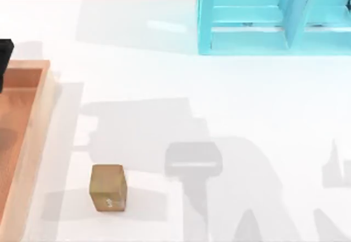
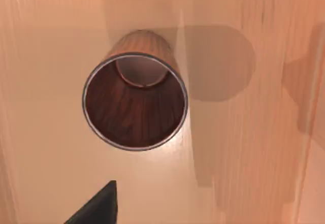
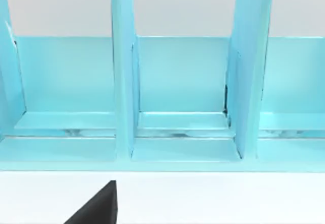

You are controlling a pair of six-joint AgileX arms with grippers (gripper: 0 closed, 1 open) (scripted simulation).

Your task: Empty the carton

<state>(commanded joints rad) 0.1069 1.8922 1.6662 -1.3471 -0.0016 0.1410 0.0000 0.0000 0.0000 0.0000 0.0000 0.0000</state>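
The carton [image 1: 34,138] lies at the table's left edge, with an orange-brown floor and thick light tan walls. In the left wrist view a brown wood-grain cup [image 2: 134,99] with a thin metal rim stands on the carton's floor [image 2: 45,168], its mouth facing the camera. My left gripper [image 2: 96,209] hangs over the carton a little off the cup; a dark part of that arm [image 1: 4,61] juts in at the carton's far end. My right gripper [image 3: 96,209] faces the turquoise shelf unit [image 3: 177,97].
A small tan-brown cube block [image 1: 108,187] sits on the white table just right of the carton, near the front. The turquoise shelf unit [image 1: 274,17] stands at the back right. Arm shadows fall across the table's middle and right.
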